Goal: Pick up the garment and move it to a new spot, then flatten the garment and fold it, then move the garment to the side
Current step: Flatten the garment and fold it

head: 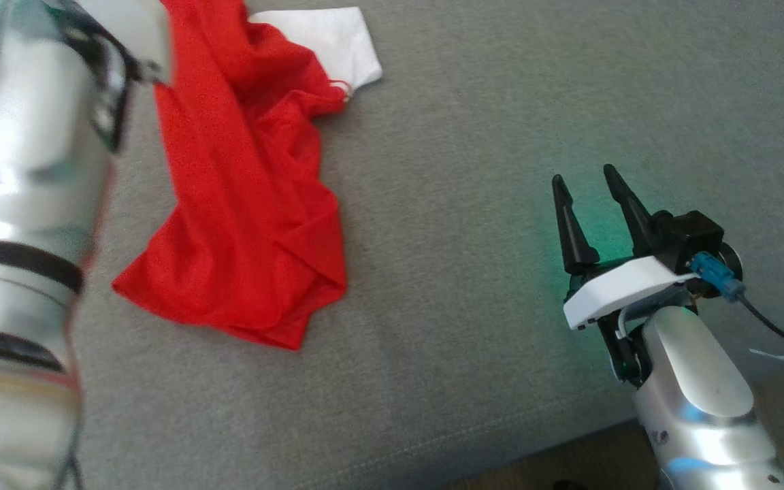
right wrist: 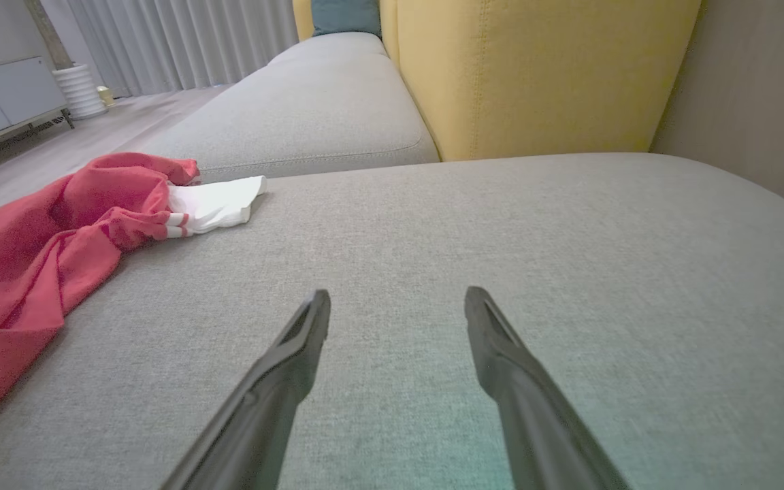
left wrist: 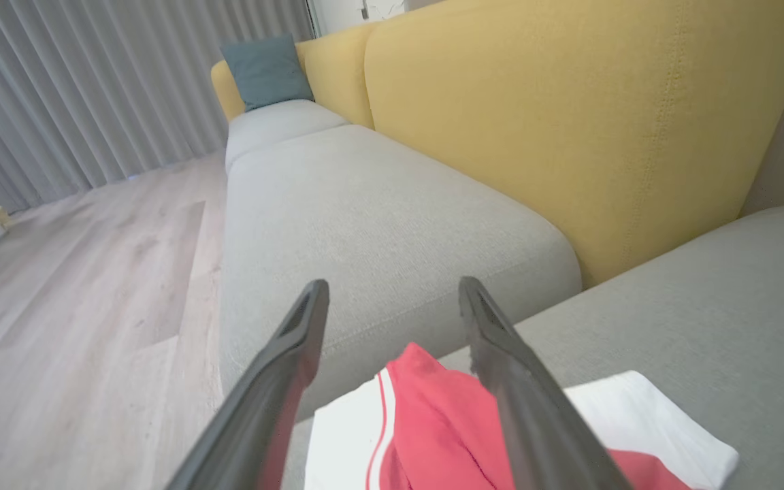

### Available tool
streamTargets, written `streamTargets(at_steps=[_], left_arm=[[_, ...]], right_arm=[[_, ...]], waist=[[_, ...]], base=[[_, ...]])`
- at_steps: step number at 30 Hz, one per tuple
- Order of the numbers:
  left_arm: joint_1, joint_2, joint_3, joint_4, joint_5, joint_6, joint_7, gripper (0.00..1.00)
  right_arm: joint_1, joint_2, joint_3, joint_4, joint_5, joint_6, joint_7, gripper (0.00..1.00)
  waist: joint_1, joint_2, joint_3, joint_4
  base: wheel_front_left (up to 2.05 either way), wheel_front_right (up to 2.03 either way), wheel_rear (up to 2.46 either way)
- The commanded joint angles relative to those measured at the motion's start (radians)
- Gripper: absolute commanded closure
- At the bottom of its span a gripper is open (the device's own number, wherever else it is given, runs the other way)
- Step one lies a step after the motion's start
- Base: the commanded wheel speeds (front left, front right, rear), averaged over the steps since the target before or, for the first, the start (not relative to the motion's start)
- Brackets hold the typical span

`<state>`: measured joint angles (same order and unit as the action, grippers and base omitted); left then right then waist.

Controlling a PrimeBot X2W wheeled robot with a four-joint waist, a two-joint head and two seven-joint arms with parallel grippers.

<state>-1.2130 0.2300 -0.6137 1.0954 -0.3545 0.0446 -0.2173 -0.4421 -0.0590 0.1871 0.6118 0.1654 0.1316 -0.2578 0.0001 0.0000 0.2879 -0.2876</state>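
I see garment [head: 242,204] crumpled at 10 o'clock. Left gripper [left wrist: 393,286] and right gripper [head: 582,175] both spread, empty. Flatten, fold and side move still pending, I reckon.

You get soft, even daylight, brightest at the curtains [left wrist: 92,82] at eleven o'clock from the left wrist. In the head view the left forearm [head: 18,238] at nine o'clock is blurred and glaring; a green glow tints the sofa [head: 433,170] by the right gripper [head: 584,173].
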Motion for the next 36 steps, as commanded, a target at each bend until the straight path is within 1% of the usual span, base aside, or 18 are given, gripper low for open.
streamTargets(at_steps=[1, 5, 6, 9, 12, 17, 20, 22, 26, 28, 33, 34, 36], left_arm=[[-0.016, 0.013, 0.027, -0.022, -0.010, 0.003, -0.016, 0.00], [0.071, -0.058, 0.043, -0.023, -0.051, -0.009, -0.036, 0.00], [0.122, -0.090, 0.046, -0.030, -0.065, -0.017, -0.041, 0.00], [0.205, -0.132, 0.054, -0.059, -0.089, -0.024, -0.043, 0.00], [0.296, -0.159, 0.057, -0.125, -0.104, -0.028, -0.044, 0.00], [0.441, -0.178, 0.012, -0.201, -0.114, -0.041, -0.044, 0.00], [0.511, -0.179, -0.038, -0.237, -0.149, -0.048, -0.044, 0.00], [0.544, -0.179, -0.071, -0.263, -0.177, -0.040, -0.044, 0.00], [0.584, -0.180, -0.122, -0.292, -0.222, -0.010, -0.044, 0.00], [0.589, -0.180, -0.146, -0.292, -0.230, 0.002, -0.044, 0.00], [0.592, -0.180, -0.177, -0.305, -0.239, 0.015, -0.044, 0.00], [0.594, -0.180, -0.185, -0.310, -0.239, 0.016, -0.044, 0.47], [0.602, -0.180, -0.199, -0.317, -0.241, 0.017, -0.044, 1.00]], right_arm=[[-0.017, 0.009, 0.011, -0.028, -0.012, -0.001, -0.004, 0.00], [-0.009, 0.009, 0.004, -0.023, -0.021, -0.001, -0.004, 0.00], [-0.006, 0.009, 0.004, -0.020, -0.024, -0.001, -0.004, 0.00], [-0.001, 0.009, 0.003, -0.014, -0.029, -0.001, -0.004, 0.00], [0.004, 0.009, 0.001, -0.011, -0.034, -0.001, -0.004, 0.00], [0.010, 0.009, -0.002, -0.003, -0.042, -0.001, -0.004, 0.00], [0.012, 0.009, 0.000, 0.000, -0.045, -0.001, -0.004, 0.00], [0.012, 0.009, -0.001, 0.002, -0.047, -0.001, -0.004, 0.00], [0.014, 0.009, -0.005, 0.007, -0.053, -0.001, -0.004, 0.00], [0.014, 0.009, -0.008, 0.008, -0.055, -0.001, -0.004, 0.00], [0.014, 0.009, -0.011, 0.008, -0.056, -0.001, -0.004, 0.00], [0.014, 0.009, -0.011, 0.008, -0.055, -0.001, -0.004, 0.00], [0.017, 0.009, -0.012, 0.009, -0.054, -0.001, -0.004, 0.00]], waist=[[-0.0001, 0.0000, -0.008, 0.020], [-0.0001, 0.0000, -0.029, 0.052], [-0.0001, 0.0000, -0.038, 0.065], [-0.0001, 0.0000, -0.051, 0.079], [-0.0001, 0.0000, -0.058, 0.088], [-0.0001, 0.0000, -0.065, 0.096], [-0.0001, 0.0000, -0.066, 0.095], [-0.0001, 0.0000, -0.066, 0.094], [-0.0001, 0.0000, -0.068, 0.096], [-0.0001, 0.0000, -0.068, 0.098], [-0.0001, 0.0000, -0.068, 0.102], [-0.0001, 0.0000, -0.069, 0.104], [-0.0001, 0.0000, -0.072, 0.106]], base=[[0.00, 0.00, 0.00], [0.00, 0.00, 0.00], [0.00, 0.00, 0.00], [0.00, 0.00, 0.00], [0.00, 0.00, 0.00], [0.00, 0.00, 0.00], [0.00, 0.00, 0.00], [0.00, 0.00, 0.00], [0.00, 0.00, 0.00], [0.00, 0.00, 0.00], [0.00, 0.00, 0.00], [0.00, 0.00, 0.00], [0.00, 0.00, 0.00]])
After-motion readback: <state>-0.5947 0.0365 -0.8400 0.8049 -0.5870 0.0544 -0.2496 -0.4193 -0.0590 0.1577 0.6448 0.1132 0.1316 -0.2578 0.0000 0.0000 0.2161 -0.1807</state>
